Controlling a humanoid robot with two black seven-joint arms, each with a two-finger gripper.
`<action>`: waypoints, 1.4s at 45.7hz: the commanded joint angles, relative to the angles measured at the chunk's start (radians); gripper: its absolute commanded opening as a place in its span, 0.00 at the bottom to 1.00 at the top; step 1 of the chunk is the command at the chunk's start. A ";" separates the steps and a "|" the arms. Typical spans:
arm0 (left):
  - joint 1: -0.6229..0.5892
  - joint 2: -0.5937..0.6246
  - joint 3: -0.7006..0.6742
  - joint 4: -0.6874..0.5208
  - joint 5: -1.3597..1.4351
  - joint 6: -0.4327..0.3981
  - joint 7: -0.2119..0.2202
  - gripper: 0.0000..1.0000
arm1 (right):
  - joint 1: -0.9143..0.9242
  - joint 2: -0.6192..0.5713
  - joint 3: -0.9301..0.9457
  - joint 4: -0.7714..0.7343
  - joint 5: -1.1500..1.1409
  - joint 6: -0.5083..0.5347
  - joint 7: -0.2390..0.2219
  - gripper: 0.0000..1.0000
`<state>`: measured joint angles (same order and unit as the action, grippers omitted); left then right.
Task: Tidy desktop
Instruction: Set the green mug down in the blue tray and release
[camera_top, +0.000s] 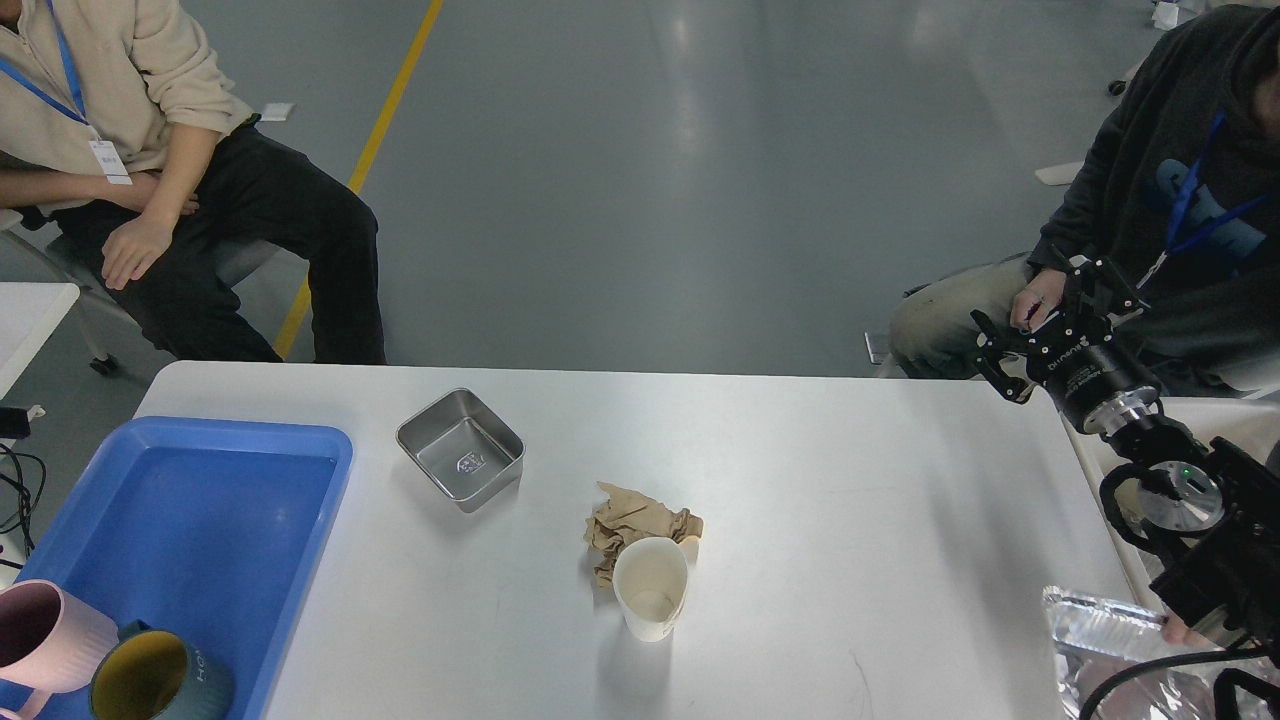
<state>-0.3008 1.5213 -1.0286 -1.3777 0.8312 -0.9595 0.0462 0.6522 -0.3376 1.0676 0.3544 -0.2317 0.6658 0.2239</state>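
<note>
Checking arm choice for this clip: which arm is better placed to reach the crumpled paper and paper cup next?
Probably right: only the right gripper is in view, raised over the desktop's right edge; the left arm is unseen.

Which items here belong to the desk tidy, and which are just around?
Belongs to the job:
- desktop
- crumpled brown paper
- paper cup
- steel container
- blue tray
- pink mug and green mug, in the tray's near corner
- right end effector, raised off the table's right edge

Just around:
- foil bag
- two seated people
</note>
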 joint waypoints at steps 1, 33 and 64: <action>0.000 0.000 -0.024 -0.012 -0.056 0.000 0.038 0.95 | 0.001 0.000 0.000 0.001 0.000 0.000 0.000 1.00; -0.001 -0.010 -0.054 0.017 -0.078 0.000 0.035 0.97 | 0.000 0.000 0.000 0.003 0.000 -0.002 -0.002 1.00; 0.000 -0.030 -0.056 0.031 -0.076 0.000 0.040 0.97 | 0.000 -0.014 0.000 0.040 0.000 0.000 -0.002 1.00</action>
<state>-0.2996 1.5069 -1.0815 -1.3480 0.7533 -0.9600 0.0839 0.6520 -0.3439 1.0676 0.3918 -0.2316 0.6657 0.2224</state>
